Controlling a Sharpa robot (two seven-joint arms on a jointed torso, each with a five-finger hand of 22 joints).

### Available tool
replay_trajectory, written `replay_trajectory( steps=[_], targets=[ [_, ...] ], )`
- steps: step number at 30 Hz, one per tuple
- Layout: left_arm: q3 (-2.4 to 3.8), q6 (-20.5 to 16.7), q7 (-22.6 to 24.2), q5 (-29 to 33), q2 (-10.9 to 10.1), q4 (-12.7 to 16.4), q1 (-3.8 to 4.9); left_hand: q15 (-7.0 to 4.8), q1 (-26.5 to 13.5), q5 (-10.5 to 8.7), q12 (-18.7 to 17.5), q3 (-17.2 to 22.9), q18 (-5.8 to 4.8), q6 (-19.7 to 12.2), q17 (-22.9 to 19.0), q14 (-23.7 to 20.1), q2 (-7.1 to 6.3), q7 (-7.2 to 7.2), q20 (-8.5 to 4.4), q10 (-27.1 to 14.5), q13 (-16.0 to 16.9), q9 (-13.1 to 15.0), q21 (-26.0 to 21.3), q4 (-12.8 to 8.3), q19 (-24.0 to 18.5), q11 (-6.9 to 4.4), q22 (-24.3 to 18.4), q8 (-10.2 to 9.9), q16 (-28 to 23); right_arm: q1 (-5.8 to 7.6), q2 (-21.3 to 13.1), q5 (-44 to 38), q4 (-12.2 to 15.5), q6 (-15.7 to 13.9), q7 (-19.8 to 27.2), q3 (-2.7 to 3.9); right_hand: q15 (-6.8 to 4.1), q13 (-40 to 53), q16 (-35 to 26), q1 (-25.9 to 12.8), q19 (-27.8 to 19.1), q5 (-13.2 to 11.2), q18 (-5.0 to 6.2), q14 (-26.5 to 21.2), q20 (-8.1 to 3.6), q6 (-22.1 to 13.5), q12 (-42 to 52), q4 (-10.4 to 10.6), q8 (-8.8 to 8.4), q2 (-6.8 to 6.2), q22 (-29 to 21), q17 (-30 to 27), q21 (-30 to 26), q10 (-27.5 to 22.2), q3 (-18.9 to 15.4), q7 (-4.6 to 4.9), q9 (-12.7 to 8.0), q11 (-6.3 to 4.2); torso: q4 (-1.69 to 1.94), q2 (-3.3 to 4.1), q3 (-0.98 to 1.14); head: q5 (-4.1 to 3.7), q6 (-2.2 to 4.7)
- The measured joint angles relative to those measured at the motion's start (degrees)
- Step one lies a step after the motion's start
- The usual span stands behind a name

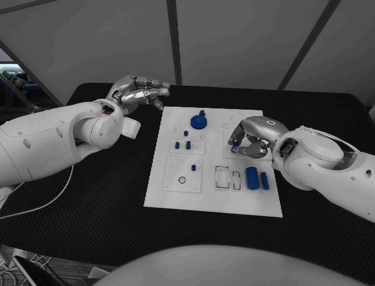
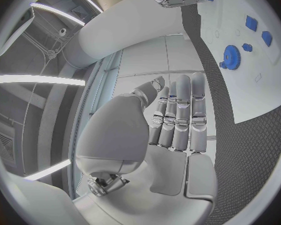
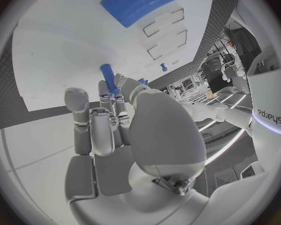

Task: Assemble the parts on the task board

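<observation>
1. Head view: the white board (image 1: pixel 213 190) lies in the middle of the black tabletop (image 1: pixel 84 208).
2. The left hand (image 1: pixel 140 92) is raised at the upper left of the board, past its corner, with its fingers curled in and nothing in them.
3. The right hand (image 1: pixel 251 138) hangs over the board's right side, fingers bent down and drawn together; from here I cannot tell what is between them.
4. A blue gear (image 1: pixel 199 121) stands on the board's upper middle.
5. Below it, two small pegs (image 1: pixel 183 145) stand in a square pad on the left half.
6. Lower still, a clear plate with a ring (image 1: pixel 182 179) lies at the lower left of the board.
7. Two blue blocks (image 1: pixel 257 178) lie side by side at the lower right, just beside two empty slots (image 1: pixel 228 177).
8. Left wrist view: the left hand (image 2: pixel 175 120) shows its fingers side by side and folded towards the palm, gripping nothing.
9. The gear (image 2: pixel 230 56) and a few small blue pieces (image 2: pixel 258 29) sit on the board at the upper right of the frame, well apart from this hand.
10. Right wrist view: the right hand (image 3: pixel 112 117) pinches a slim blue pin (image 3: pixel 108 78) at its fingertips; the pin juts up over the white board.
11. A large blue block (image 3: pixel 145 2) lies at the top of the frame, with the slots (image 3: pixel 165 32) just below it.
</observation>
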Motion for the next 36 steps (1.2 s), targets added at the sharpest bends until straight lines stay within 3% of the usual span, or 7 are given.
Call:
replay_trajectory(
  steps=[5,10,14,20,26,29,36],
  targets=[
    [0.0,0.0,0.0,0.0,0.0,-0.2,-0.01,0.0,0.0,0.0,0.0,0.0,0.0,0.0,0.0,0.0,0.0,0.0,0.0,0.0,0.0,0.0,0.0,0.0,0.0,0.0,0.0,0.0,0.0,0.0,-1.1,1.0,2.3,-1.6,0.3,0.23,0.0,-0.2,0.2,0.0,0.0,0.4,0.0,0.0,0.0,0.0,-0.2,-0.2,-0.01,0.0,0.1,0.1,0.0,0.0,0.2,0.0,-0.1,0.0,-0.01,-0.04,-0.01,-0.1,0.08],
    [0.0,0.0,-0.1,0.0,0.0,-0.3,-0.01,0.0,0.0,0.0,0.0,0.0,0.0,0.0,0.0,0.0,0.0,0.0,0.0,0.0,0.0,0.0,0.0,0.0,0.0,0.0,0.0,0.0,0.0,0.04,-2.2,2.9,5.3,-2.9,0.7,2.55,0.0,-0.2,0.2,0.0,0.0,0.5,-0.01,0.0,0.0,0.0,-0.4,-0.4,-0.01,0.0,0.2,0.1,0.2,0.0,0.4,-0.01,-0.1,0.0,-0.01,-0.05,-0.02,-0.17,0.23],
    [0.0,0.0,-0.1,0.0,0.1,-0.3,-0.02,0.0,0.0,0.0,0.2,0.0,0.0,0.0,-0.1,0.0,0.0,0.0,0.0,0.0,0.0,0.0,0.0,0.0,0.0,0.0,0.0,0.0,0.0,0.11,-2.6,5.1,8.2,-3.5,0.8,3.66,0.0,-0.2,0.2,0.0,0.0,0.7,-0.01,0.0,0.0,0.0,-0.6,-0.5,-0.02,0.0,0.2,0.1,0.2,0.0,0.5,-0.02,-0.1,0.0,-0.01,-0.05,-0.04,-0.1,0.38],
    [0.0,0.1,-0.2,0.0,0.3,-0.3,-0.02,0.0,0.3,0.0,0.2,0.0,0.0,0.0,-0.1,0.0,0.31,0.0,0.0,0.0,0.0,0.0,0.0,0.0,0.0,0.0,0.0,0.0,0.0,0.1,-0.8,8.2,10.9,-3.7,1.1,4.09,0.0,-0.1,0.2,0.0,0.0,0.7,-0.01,0.0,0.0,0.0,-0.7,-0.5,-0.04,0.0,0.3,0.1,0.2,0.0,0.5,-0.03,-0.1,0.0,-0.04,0.0,-0.04,0.24,0.42],
    [-0.01,0.2,-0.2,0.0,0.6,-0.3,-0.02,0.0,0.3,0.0,0.2,0.0,0.0,0.0,-0.1,0.0,0.31,0.0,0.0,0.0,0.0,0.0,0.0,0.0,0.0,0.0,0.0,0.0,0.0,0.07,2.2,10.1,11.3,-3.7,1.7,4.15,0.0,-0.1,0.2,0.0,0.0,1.0,-0.01,0.0,0.0,0.0,-0.8,-0.5,-0.05,0.0,0.3,0.1,0.2,0.0,0.5,-0.04,-0.1,0.0,0.06,-0.01,-0.1,0.51,0.19],
    [-0.01,0.3,-0.2,0.0,0.7,-0.4,-0.02,0.0,0.3,0.0,0.2,0.0,0.0,0.0,-0.1,0.0,0.31,0.0,0.0,0.0,0.0,0.0,0.0,0.0,0.0,0.0,0.0,0.0,0.0,0.1,4.1,10.5,10.6,-3.7,2.1,3.48,0.0,-0.1,0.2,0.0,0.0,1.0,-0.01,0.0,0.0,-0.1,-0.9,-0.5,-0.05,0.0,0.3,0.1,0.2,0.0,0.5,-0.05,-0.1,0.0,0.13,-0.04,-0.14,0.96,0.11],
    [-0.01,0.5,-0.2,0.0,1.4,-0.4,-0.02,0.0,0.3,0.0,0.2,0.0,0.0,0.0,-0.1,0.0,0.31,0.0,0.0,0.0,0.0,0.0,0.0,0.0,0.0,0.0,0.0,0.0,0.0,-0.1,7.3,11.0,8.0,-3.5,3.1,-1.51,0.0,-0.1,0.2,0.0,0.0,1.0,-0.01,0.0,0.0,-0.1,-1.0,-0.5,-0.05,0.0,0.1,0.1,0.2,0.0,0.5,-0.05,-0.1,0.0,0.13,-0.06,-0.16,1.64,-0.2]
  ],
)
